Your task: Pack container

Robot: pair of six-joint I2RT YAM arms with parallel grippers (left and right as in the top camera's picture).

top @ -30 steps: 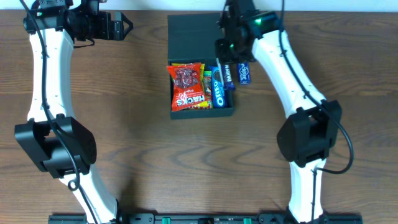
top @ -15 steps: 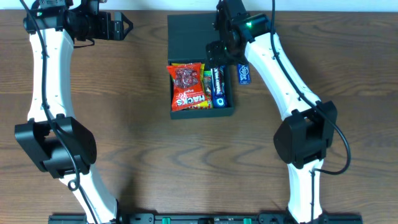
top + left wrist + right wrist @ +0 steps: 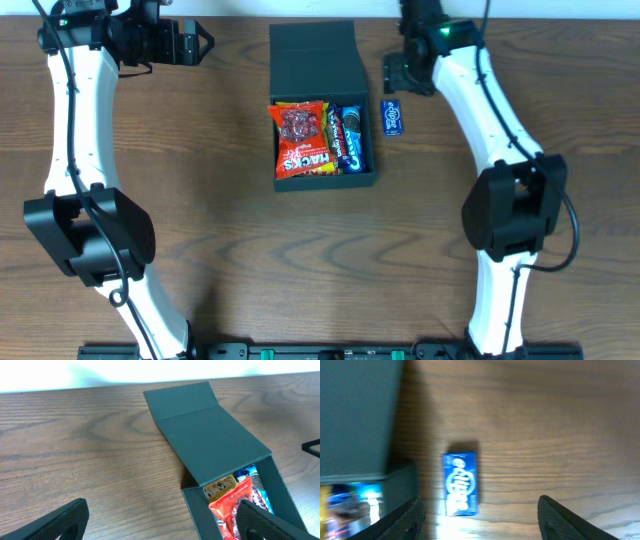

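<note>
container [image 3: 314, 60] sat mid-tabletop [image 3: 200, 230], lid flat open toward 12 o'clock, snacks [image 3: 303, 140] inside. blue pkt [image 3: 392, 117] lay just beside it at 3 o'clock. right hand [image 3: 484, 519] hung above pkt, wide open, empty. left hand [image 3: 200, 42] at 10 o'clock, wide open, empty.

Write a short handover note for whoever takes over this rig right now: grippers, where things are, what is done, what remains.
Left gripper: open, empty, at the far left of the table, away from the container.
Right gripper: open, empty, hovering by the small blue packet, which lies on the table just right of the container.
Container: lid flap laid open; red packet and Oreo packs inside.
Done: those snacks packed.
Left: put the small blue packet in, then probably close the lid flap.
</note>
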